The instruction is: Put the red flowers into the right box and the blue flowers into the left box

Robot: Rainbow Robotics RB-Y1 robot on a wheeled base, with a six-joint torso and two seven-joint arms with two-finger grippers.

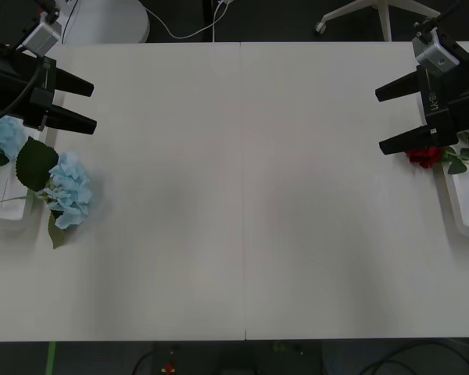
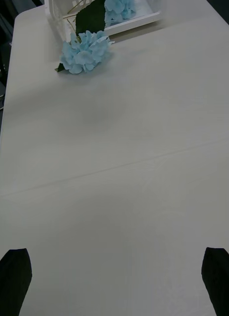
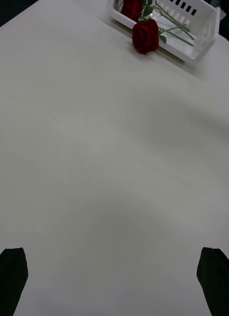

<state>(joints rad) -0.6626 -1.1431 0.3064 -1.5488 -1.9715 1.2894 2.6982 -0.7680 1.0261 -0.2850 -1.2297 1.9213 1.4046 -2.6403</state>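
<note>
Blue flower [image 1: 69,197] hanging over left box [image 1: 4,211] rim, just below wide-open left gripper [image 1: 78,103]; right gripper [image 1: 391,119] equally wide, beside red flower [image 1: 424,156].

blue flowers [image 1: 69,195]: 2 | red flowers [image 1: 424,156]: 2 | boxes: 2 | tools: 2

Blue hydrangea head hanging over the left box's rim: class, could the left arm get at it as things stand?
Probably yes. The left gripper is open just behind the hydrangea head, and nothing stands between them on the table.
</note>
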